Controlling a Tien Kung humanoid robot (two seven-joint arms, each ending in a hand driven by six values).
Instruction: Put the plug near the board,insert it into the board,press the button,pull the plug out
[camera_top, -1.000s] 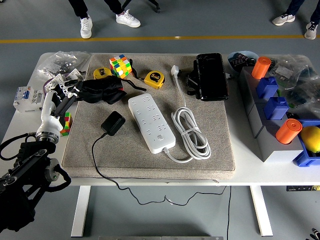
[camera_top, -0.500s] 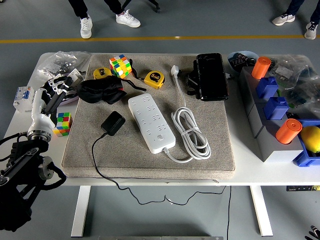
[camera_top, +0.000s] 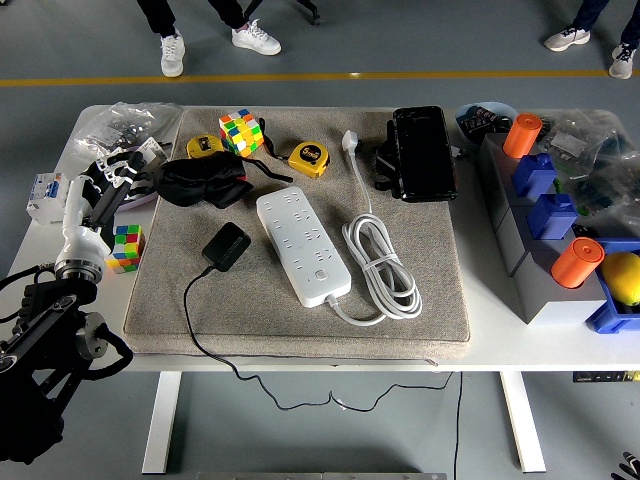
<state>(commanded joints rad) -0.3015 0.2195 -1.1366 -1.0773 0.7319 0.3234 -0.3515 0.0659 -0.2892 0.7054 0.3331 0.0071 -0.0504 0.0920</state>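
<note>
Since a second ago my left hand (camera_top: 95, 200) has drawn back leftward off the mat's (camera_top: 300, 320) edge; over the last half second it has barely shifted. It now hovers at the table's (camera_top: 500, 345) left side, above a small cube (camera_top: 125, 247), forearm rising from the lower left corner, white fingers (camera_top: 115, 180) spread loosely, holding nothing. Right hand: only its dark fingertips in view, at the bottom right corner. Plug (camera_top: 226, 246), black: lying on the mat just left of the white board (camera_top: 302, 245), untouched, its cord trailing over the near edge.
</note>
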